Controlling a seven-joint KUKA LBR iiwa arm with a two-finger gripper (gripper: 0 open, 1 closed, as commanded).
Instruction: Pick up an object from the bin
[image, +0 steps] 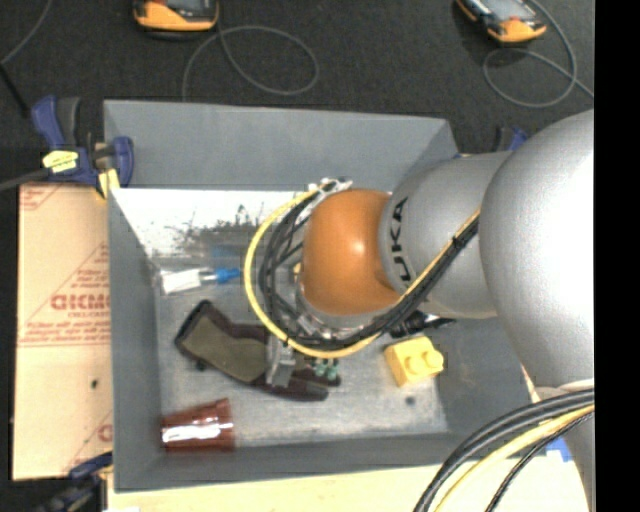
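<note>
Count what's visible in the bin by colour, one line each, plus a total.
Yellow: 1, the brick
Dark red: 1, the cylinder
Olive-brown: 1, the flat soft piece
White with a blue cap: 1, the tube
Total: 4 visible. The arm covers the middle of the bin, so more could lie beneath.

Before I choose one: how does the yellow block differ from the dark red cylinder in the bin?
The yellow block is bright and boxy. The cylinder is dark red, round and glossy. The block sits on the right of the bin floor, while the cylinder lies on its side in the front left corner. The cylinder looks longer than the block. Both lie singly on the floor, apart from the other things.
</note>
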